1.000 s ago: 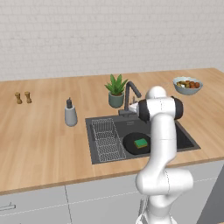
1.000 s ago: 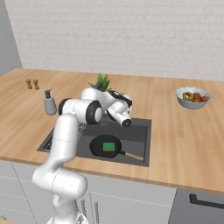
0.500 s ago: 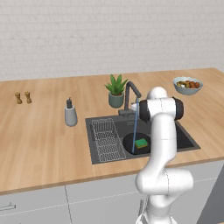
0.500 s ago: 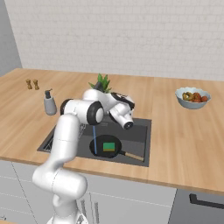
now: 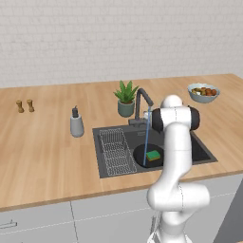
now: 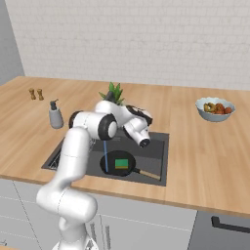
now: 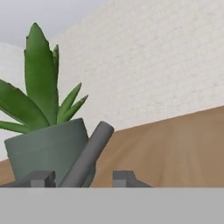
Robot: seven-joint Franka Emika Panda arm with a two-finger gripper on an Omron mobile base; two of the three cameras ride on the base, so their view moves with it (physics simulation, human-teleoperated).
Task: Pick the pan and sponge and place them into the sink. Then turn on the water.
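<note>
The arm (image 5: 174, 156) is glossy white, built of rounded tubular segments with dark bands at the joints. Its bulbous white base (image 6: 68, 202) swells below. Two small dark square fingertips (image 7: 40, 178) end it.

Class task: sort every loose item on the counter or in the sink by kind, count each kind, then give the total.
Shakers: 2
Soap bottle: 1
Potted plant: 1
Fruit bowl: 1
Pan: 1
Sponge: 1
Total: 7

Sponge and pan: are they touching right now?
Touching. The right base view shows the green sponge lying flat on the black pan inside the sink, with no gap beneath it; the left base view agrees.
</note>
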